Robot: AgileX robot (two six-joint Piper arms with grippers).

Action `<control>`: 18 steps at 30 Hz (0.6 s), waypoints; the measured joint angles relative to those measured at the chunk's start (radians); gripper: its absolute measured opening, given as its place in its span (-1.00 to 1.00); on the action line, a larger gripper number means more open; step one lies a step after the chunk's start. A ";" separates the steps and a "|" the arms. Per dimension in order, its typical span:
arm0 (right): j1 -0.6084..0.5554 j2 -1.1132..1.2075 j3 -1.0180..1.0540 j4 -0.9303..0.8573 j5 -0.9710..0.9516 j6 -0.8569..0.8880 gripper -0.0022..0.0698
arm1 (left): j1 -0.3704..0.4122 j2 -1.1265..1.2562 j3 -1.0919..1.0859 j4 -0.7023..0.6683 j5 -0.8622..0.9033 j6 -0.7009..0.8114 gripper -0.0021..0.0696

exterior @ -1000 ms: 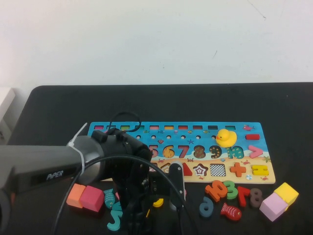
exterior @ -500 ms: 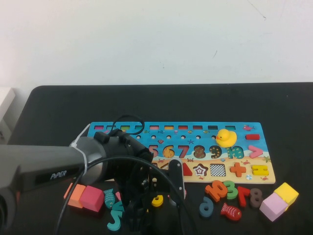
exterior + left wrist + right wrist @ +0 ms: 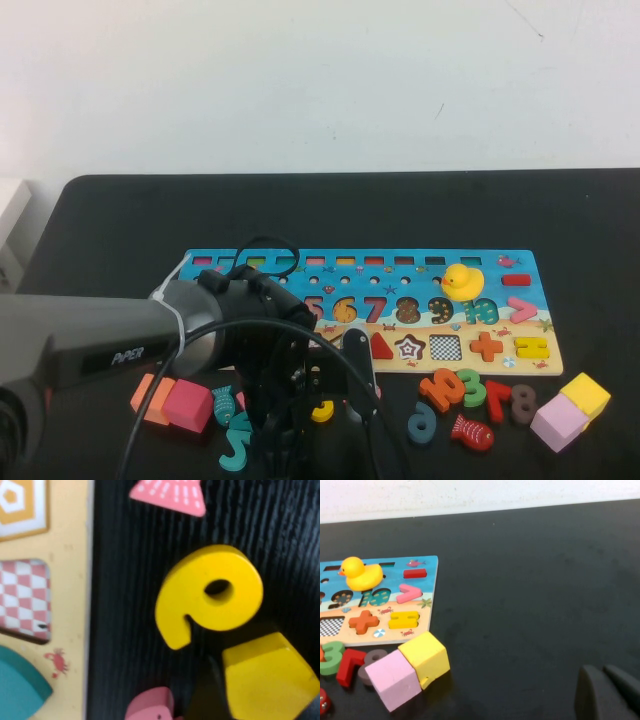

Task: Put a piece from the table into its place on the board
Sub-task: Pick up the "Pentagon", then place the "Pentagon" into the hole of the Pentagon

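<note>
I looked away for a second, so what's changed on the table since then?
The left gripper eased slightly toward the board over the yellow wooden number piece; nothing visibly grasped. The colourful puzzle board, yellow rubber duck and loose pieces stayed put. The right gripper hangs off to the side.

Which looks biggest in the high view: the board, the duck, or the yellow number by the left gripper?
1. Board, by far.
2. Duck, standing on the board.
3. Yellow number, on the table under the left gripper, partly hidden by it, so third is less sure.

The right gripper appears only in its wrist view.
</note>
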 joint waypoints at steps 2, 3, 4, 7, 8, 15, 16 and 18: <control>0.000 0.000 0.000 0.000 0.000 0.000 -0.89 | 0.000 0.000 -0.002 0.000 0.010 0.000 0.16; 0.000 0.000 0.000 0.000 0.000 0.000 -0.89 | 0.000 0.000 -0.001 0.000 0.018 -0.002 0.07; 0.000 0.000 0.000 0.000 0.000 0.000 -0.89 | 0.000 0.000 -0.001 0.000 0.024 -0.002 -0.02; 0.000 0.000 0.000 0.000 0.000 0.000 -0.89 | 0.000 -0.004 -0.001 0.002 0.036 -0.002 -0.08; 0.000 0.000 0.000 0.000 0.000 0.000 -0.89 | 0.000 -0.010 0.000 0.002 0.043 -0.002 -0.08; 0.000 0.000 0.000 0.000 0.000 0.000 -0.89 | 0.000 -0.097 -0.075 0.004 0.071 -0.098 -0.08; 0.000 0.000 0.000 0.000 0.000 0.000 -0.89 | 0.000 -0.101 -0.106 0.004 0.082 -0.136 -0.08; 0.000 0.000 0.000 0.000 0.000 0.000 -0.89 | 0.000 -0.101 -0.179 0.004 0.107 -0.192 -0.08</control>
